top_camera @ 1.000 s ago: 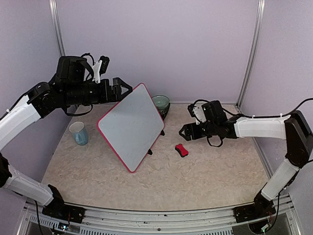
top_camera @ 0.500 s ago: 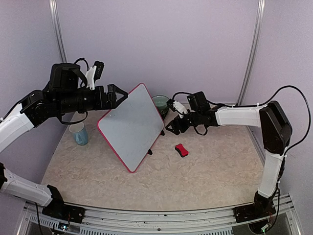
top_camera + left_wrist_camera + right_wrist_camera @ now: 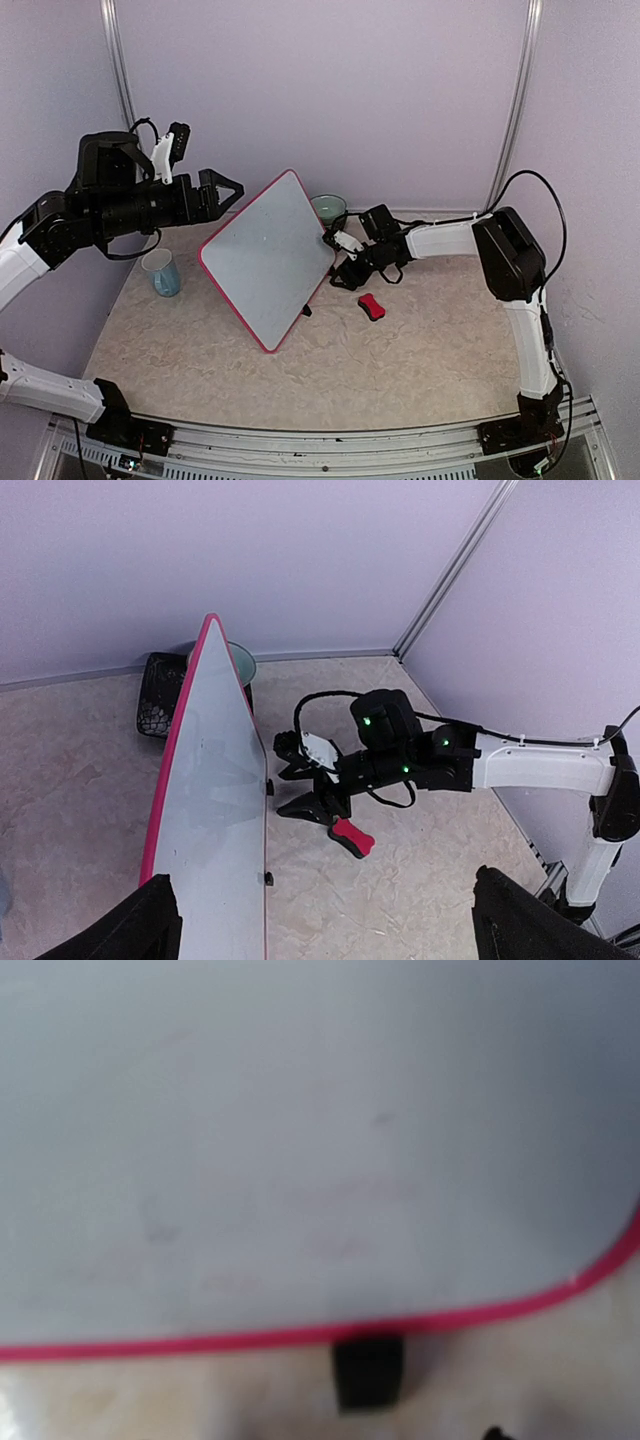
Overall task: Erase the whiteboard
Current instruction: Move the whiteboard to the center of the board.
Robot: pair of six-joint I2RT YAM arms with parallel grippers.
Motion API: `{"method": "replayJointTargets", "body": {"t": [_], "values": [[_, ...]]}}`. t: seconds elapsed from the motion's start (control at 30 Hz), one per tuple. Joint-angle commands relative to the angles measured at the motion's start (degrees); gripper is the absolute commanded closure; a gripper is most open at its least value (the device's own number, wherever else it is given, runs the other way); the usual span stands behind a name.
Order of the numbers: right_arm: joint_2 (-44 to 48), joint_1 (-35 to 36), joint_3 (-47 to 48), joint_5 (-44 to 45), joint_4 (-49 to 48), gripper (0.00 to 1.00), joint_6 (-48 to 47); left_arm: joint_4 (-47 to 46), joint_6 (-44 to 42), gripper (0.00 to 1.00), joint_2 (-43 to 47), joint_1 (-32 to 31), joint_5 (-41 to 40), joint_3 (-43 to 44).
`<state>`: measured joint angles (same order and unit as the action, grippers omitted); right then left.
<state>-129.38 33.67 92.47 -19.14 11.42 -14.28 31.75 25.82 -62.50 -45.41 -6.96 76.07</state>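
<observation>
Swung left to board (image 3: 265, 265) with right gripper (image 3: 340, 262) half-spread, empty; left gripper (image 3: 230, 193) spread wide. Straighten board first, then fetch eraser and wipe flat.

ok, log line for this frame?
left gripper open, off whiteboard | right gripper open by whiteboard's right edge | red eraser on table

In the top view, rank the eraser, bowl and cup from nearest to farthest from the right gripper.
1. eraser: on the table just right of the right gripper, towards the arm bases.
2. bowl: at the back wall, behind the whiteboard.
3. cup: far left, on the other side of the whiteboard.
</observation>
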Motion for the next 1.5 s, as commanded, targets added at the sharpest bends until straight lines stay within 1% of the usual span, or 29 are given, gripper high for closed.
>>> {"method": "replayJointTargets", "body": {"t": [0.0,0.17,0.3,0.37,0.47,0.5,0.53,0.67,0.77,0.87,0.9,1.0,1.17,1.33,1.47], "values": [[-4.64,-0.62,5.5,-1.23,2.65,0.33,-0.96,-0.17,1.03,0.01,0.3,-0.3,-0.91,-1.34],[-7.67,-0.62,8.85,-0.06,2.99,0.4,0.09,-0.02,1.46,0.01,0.56,-0.3,-1.28,-1.39],[-8.12,-0.62,8.52,-0.37,1.91,0.52,1.14,0.2,1.51,0.01,0.57,-0.3,-1.52,-1.3],[-8.17,-0.62,8.08,-1.22,1.51,0.63,1.37,0.25,1.65,0.01,0.49,-0.3,-1.53,-1.21],[-7.73,-0.62,6.76,-2.63,0.53,0.84,2.02,0.11,1.63,0.01,0.46,-0.3,-1.56,-1.19],[-7.28,-0.62,5.71,-2.66,-0.24,0.9,2.37,0.13,1.61,0.01,0.48,-0.32,-1.61,-1.19],[-6.68,-0.62,4.59,-2.55,-1.22,0.92,2.8,0.0,1.6,0.01,0.46,-0.3,-1.57,-1.18],[-3.59,-0.62,-0.94,0.43,-5.56,0.97,5.87,-0.1,1.56,0.01,0.27,-0.3,-1.56,-1.15],[0.08,-0.62,-5.94,4.95,-9.16,1.0,10.3,0.12,1.51,0.01,0.14,-0.3,-1.85,-0.74],[4.6,-0.54,-14.29,10.46,-13.44,1.0,16.76,0.41,1.44,0.01,-0.15,-0.3,-2.58,0.0],[6.21,-0.46,-16.64,12.67,-14.57,1.0,20.32,0.43,1.36,0.01,-0.34,-0.3,-2.75,0.27],[9.79,-0.45,-22.47,18.98,-14.93,1.0,27.97,0.31,1.13,0.01,-0.86,-0.3,-2.82,0.68],[14.45,0.63,-31.03,24.83,-17.38,1.0,37.67,-0.14,0.75,0.01,-2.39,-0.28,-2.39,1.39],[16.22,3.67,-36.14,33.78,-18.65,1.0,47.41,-0.57,0.55,0.01,-3.4,-0.21,-2.05,2.13],[15.89,5.56,-36.29,40.23,-16.88,1.0,52.3,-0.72,0.47,0.01,-3.59,-0.21,-1.83,2.32]]}}
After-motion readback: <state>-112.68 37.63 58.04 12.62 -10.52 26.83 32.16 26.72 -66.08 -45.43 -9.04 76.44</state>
